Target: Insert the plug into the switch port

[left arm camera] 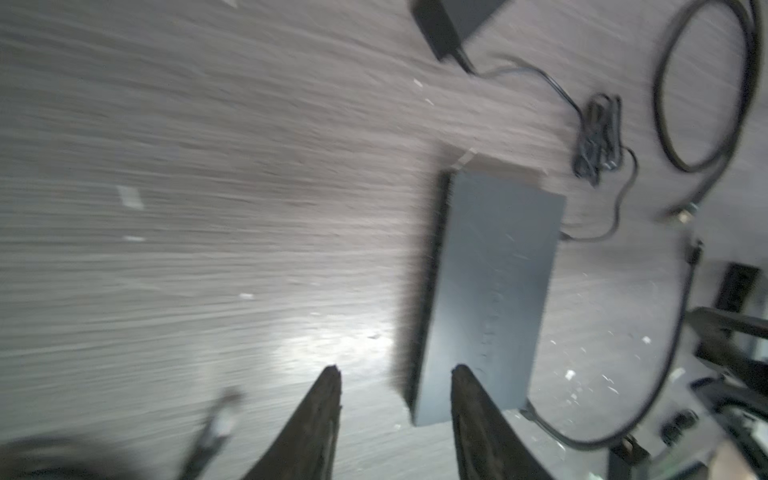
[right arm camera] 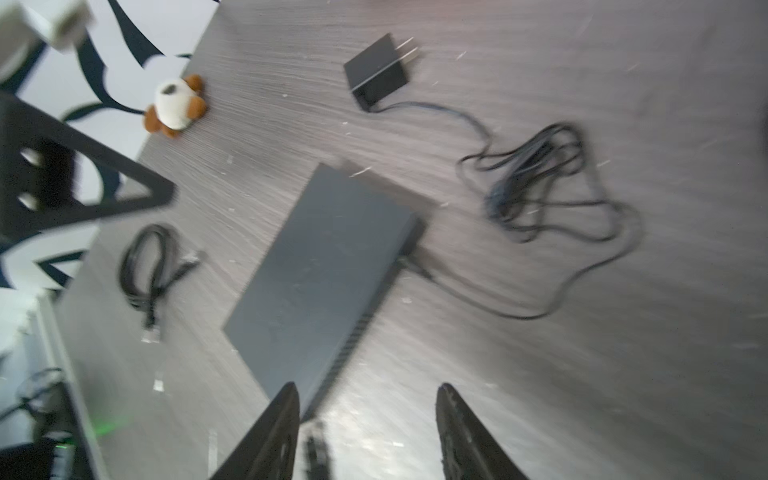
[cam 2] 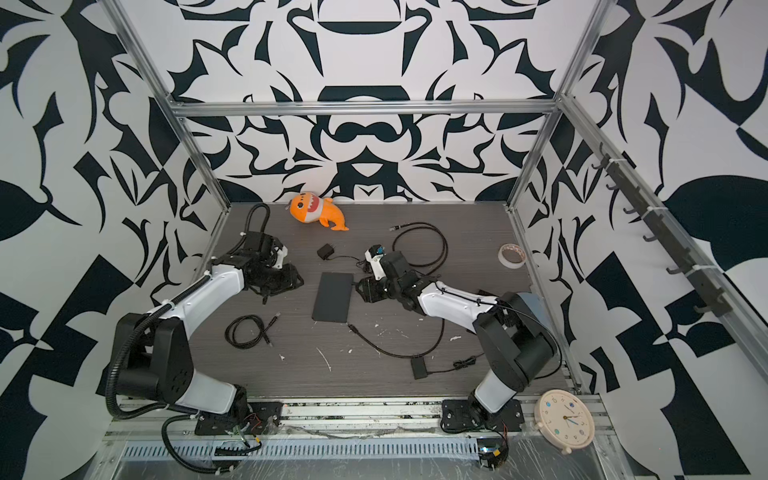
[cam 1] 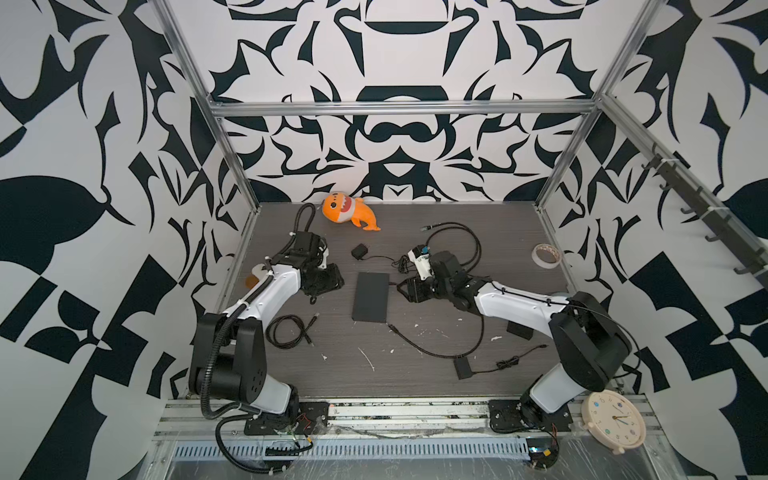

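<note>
Overhead, in both top views, the network switch (cam 1: 370, 302) lies flat and central. The coiled Ethernet cable (cam 1: 289, 332) rests just beside it, its plug (cam 1: 316, 317) lying free.

Left wrist: the left gripper (left arm camera: 397, 374) has its fingers spread and empty.

Right wrist: the right gripper (right arm camera: 368, 390) has its fingers spread and, through the blur, seemingly empty.

We judge the plug light and rigid, best grasped by its body rather than by the limp cable.

Both wrist views are motion-blurred; ports on the flat dark grey rectangular switch box (left arm camera: 490, 291) cannot be made out. The white left arm (cam 1: 278, 286) half hides a brown-and-white plush toy (cam 1: 249, 282) at left.
</note>
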### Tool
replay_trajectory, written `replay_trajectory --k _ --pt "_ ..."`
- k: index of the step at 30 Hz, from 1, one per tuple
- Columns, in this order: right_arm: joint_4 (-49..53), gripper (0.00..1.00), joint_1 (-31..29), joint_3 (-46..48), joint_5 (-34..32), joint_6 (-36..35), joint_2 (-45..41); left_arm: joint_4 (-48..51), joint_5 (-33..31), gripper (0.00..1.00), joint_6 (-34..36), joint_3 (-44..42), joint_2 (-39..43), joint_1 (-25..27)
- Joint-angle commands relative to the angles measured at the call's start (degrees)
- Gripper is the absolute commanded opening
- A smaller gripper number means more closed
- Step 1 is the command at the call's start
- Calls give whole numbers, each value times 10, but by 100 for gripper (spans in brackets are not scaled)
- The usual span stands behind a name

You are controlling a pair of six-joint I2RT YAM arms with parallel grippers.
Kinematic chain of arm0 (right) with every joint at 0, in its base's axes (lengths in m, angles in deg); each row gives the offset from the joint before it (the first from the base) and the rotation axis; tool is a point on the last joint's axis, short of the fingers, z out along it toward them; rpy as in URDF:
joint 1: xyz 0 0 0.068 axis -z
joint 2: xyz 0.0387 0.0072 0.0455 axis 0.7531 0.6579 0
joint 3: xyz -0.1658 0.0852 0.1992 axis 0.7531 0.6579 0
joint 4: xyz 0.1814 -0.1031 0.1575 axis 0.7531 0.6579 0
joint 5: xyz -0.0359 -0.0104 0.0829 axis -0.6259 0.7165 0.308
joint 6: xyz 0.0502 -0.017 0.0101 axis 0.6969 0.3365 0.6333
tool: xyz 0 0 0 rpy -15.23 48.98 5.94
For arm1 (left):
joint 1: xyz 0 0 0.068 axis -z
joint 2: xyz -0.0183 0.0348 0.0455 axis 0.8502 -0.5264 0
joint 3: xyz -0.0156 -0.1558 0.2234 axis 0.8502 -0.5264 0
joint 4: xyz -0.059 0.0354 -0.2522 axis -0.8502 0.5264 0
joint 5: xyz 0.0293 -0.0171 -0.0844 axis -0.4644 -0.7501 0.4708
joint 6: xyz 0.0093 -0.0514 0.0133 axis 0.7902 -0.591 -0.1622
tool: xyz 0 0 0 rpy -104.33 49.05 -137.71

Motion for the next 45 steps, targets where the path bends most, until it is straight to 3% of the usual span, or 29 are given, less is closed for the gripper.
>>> replay_trajectory --k 1,9,19,26,29,36,45 --pt "-82 57 -18 -13 -34 121 34 -44 47 49 -54 -7 -15 34" --pt "-129 55 -37 -61 -38 165 141 -78 30 50 -67 -22 -65 66" --pt "-91 37 -36 -174 -25 137 235 -136 71 45 -95 -49 -108 98" --pt "-40 34 5 -297 3 113 318 -118 60 45 -86 24 -149 98" --pt "-39 35 35 -320 40 113 337 -90 15 50 -76 53 -136 90" --pt "12 49 45 -275 99 33 276 -49 -55 58 -82 16 -55 55" --pt "-16 51 31 -188 113 34 232 -128 -7 57 -139 -87 -36 59"
